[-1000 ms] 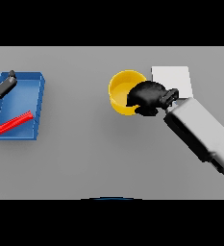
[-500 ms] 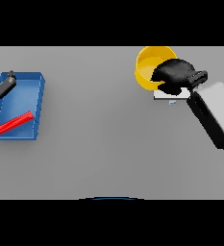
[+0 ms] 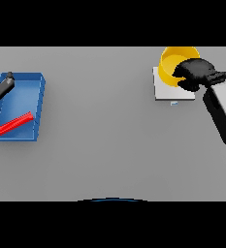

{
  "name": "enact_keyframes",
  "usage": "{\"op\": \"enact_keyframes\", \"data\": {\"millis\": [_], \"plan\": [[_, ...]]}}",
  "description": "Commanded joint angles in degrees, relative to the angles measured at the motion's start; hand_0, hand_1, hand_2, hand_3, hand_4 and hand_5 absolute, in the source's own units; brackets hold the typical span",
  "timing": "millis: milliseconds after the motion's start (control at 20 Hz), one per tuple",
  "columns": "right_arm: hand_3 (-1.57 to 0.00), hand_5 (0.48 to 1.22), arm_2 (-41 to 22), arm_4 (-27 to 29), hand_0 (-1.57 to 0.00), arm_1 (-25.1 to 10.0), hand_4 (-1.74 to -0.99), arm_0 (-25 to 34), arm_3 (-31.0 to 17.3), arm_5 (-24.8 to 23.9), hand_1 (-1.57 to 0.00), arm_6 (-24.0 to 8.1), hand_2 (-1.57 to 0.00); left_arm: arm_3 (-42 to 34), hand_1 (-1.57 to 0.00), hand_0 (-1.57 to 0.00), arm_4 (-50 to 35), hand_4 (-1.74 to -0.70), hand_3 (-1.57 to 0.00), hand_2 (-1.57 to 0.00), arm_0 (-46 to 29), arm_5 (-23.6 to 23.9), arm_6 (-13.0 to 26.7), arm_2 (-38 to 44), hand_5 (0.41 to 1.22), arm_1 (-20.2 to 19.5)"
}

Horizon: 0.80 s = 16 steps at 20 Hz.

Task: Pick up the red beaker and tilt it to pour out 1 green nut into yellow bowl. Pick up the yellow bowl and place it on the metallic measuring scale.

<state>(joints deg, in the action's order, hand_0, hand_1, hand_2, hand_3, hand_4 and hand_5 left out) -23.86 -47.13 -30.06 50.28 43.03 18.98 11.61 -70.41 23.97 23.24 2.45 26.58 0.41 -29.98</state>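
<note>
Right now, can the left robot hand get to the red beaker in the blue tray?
Probably yes. The left robot hand sits at the blue tray's far corner, and the red beaker lies uncovered in the tray with nothing between them.

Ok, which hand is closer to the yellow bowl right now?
The right hand: it is curled round the yellow bowl, holding it over the scale. The left hand is far across the table, at the blue tray.
</note>
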Motion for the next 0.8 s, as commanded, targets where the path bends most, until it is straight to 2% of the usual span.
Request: {"op": "enact_keyframes", "data": {"millis": [0,100,150,300,400,550,600,700,750], "plan": [[-1.31,1.221,0.19,-0.14,-1.57,0.13,-1.741,0.10,-1.52,-0.81,-1.57,0.75,-1.42,-0.12,0.00,0.00,0.24,-0.72,0.00,0.00,0.02,0.23,0.02,-0.26,0.681,0.31],[-1.36,1.221,0.71,0.13,-1.57,-0.04,-1.741,-0.09,-3.33,-1.08,-1.57,1.32,-1.40,-0.11,0.00,0.00,0.34,-0.72,0.00,0.00,0.11,0.35,0.58,-0.34,0.681,0.57],[-1.35,1.221,0.70,-0.11,-1.57,0.67,-1.741,-0.09,-4.29,-1.78,-1.57,0.59,-1.40,0.35,0.00,0.00,0.33,-0.72,0.00,0.00,0.20,0.21,0.28,-0.22,0.679,0.28],[-1.34,1.221,0.99,-0.14,-1.57,1.69,-1.741,0.35,-7.56,-3.28,-1.57,2.56,-1.36,1.39,0.00,0.00,-0.08,-0.73,0.00,0.00,0.40,0.09,-0.63,0.13,0.675,0.17],[-1.40,1.221,1.14,0.08,-1.57,2.34,-1.741,0.09,-8.60,-4.22,-1.57,3.46,-1.34,1.31,0.00,0.00,0.36,-0.73,0.00,0.00,0.56,0.06,-0.21,-0.39,0.673,0.46],[-1.45,1.221,1.51,0.31,-1.46,3.03,-1.741,1.13,-10.20,-4.65,-1.57,3.81,-1.34,1.53,0.00,0.00,0.54,-0.72,0.00,0.00,0.88,0.11,-0.14,-0.42,0.668,0.37],[-1.39,1.221,1.41,0.29,-1.45,3.11,-1.734,1.36,-10.51,-4.38,-1.50,4.11,-1.38,2.29,0.00,0.00,0.66,-0.72,0.00,0.00,1.64,0.17,0.13,-0.43,0.667,0.45],[-1.10,1.221,1.73,0.71,-1.49,3.17,-1.737,1.16,-10.43,-4.25,-1.48,3.69,-1.45,2.04,0.00,0.00,0.46,-0.72,0.00,0.00,1.31,0.06,-0.20,-0.36,0.671,0.41],[-0.99,1.221,1.92,0.77,-1.44,3.07,-1.688,1.34,-10.33,-3.99,-1.34,3.73,-1.29,2.47,0.00,0.00,0.51,-0.72,0.00,0.00,1.61,0.10,-0.30,-0.41,0.671,0.52]]}}
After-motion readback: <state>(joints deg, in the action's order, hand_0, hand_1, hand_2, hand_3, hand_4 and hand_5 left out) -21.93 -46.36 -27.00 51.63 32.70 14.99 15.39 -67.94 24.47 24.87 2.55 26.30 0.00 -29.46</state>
